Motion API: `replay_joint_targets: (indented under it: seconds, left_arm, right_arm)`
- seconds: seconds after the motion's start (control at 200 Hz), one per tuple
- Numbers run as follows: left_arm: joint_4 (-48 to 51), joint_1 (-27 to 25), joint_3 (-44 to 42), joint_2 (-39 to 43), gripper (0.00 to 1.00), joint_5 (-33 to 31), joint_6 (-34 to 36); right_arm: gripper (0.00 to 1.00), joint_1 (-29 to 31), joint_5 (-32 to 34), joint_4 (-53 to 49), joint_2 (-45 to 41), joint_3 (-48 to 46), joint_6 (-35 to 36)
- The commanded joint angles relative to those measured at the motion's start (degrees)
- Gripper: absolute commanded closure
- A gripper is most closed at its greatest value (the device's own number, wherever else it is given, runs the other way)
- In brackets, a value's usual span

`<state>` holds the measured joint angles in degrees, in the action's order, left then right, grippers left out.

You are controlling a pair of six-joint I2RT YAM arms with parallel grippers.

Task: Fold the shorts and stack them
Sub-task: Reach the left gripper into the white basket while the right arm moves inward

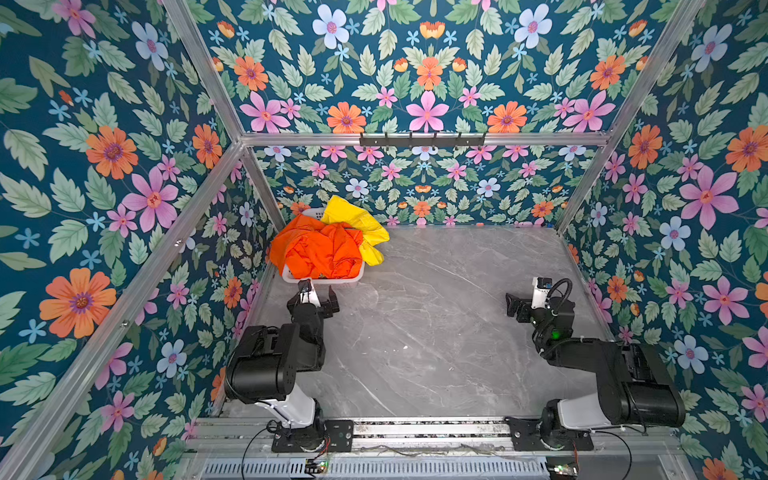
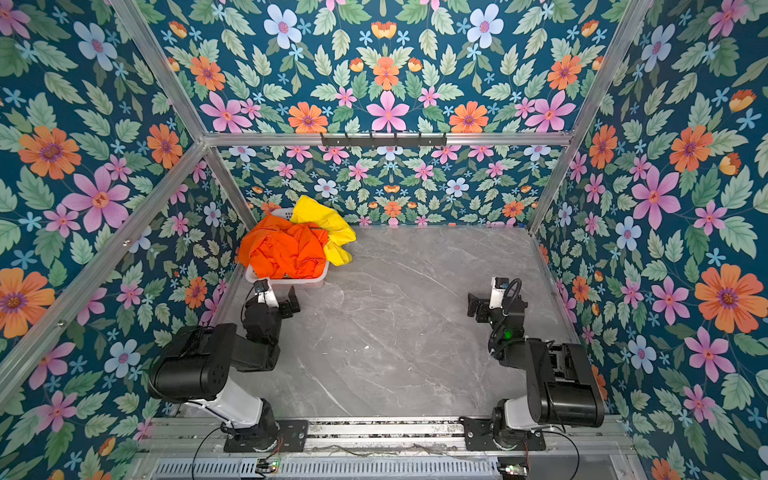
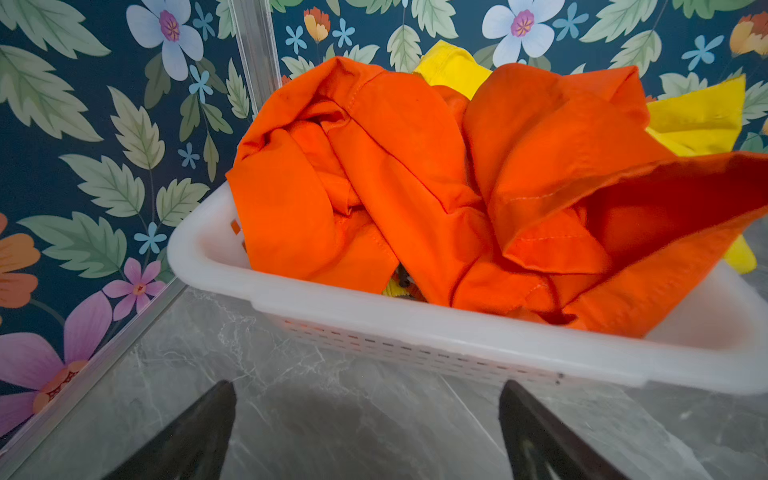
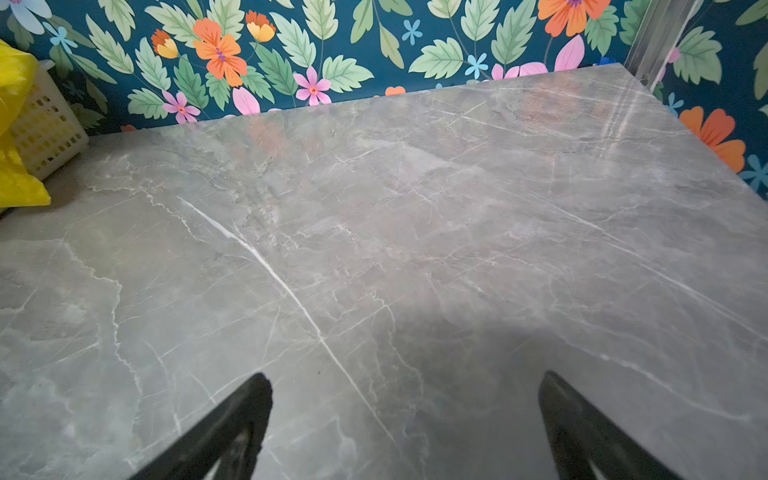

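Observation:
The orange shorts lie crumpled on top of a white basket at the table's far left corner. The yellow shorts lie behind and beside them, spilling over the basket's right side. My left gripper hovers just in front of the basket, open and empty. In the left wrist view the orange shorts fill the basket beyond the open gripper. My right gripper stands open over bare table at the right, far from the shorts.
The grey marble table is ringed by flowered walls and aluminium frame posts. A black hook rail hangs on the back wall. In the right wrist view the basket and yellow shorts sit at the far edge.

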<state>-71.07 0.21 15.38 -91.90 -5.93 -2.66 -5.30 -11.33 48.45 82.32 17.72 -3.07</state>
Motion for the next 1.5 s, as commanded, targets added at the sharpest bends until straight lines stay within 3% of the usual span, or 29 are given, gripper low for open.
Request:
replay_joint_targets:
  seconds: [0.0, 1.22, 1.39, 1.495]
  left_arm:
    - [-0.5, 0.0, 0.3, 0.0, 0.0, -0.1, 0.4]
    - [-0.1, -0.2, 0.4, 0.0, 0.0, -0.2, 0.5]
    - [-0.7, -0.2, 0.0, 0.5, 0.09, -0.2, 0.5]
    - [1.5, -0.2, -0.6, 4.4, 0.12, -1.1, 0.5]
  right_arm:
    - [0.01, 0.1, 0.6, 1.7, 0.1, 0.2, 0.1]
    - [0.01, 0.1, 0.6, 1.6, 0.0, 0.2, 0.2]
    - [0.01, 0.1, 0.9, 1.8, -0.2, 0.3, 0.0]
    - [0.01, 0.1, 2.3, -11.0, -4.5, 5.0, -0.8]
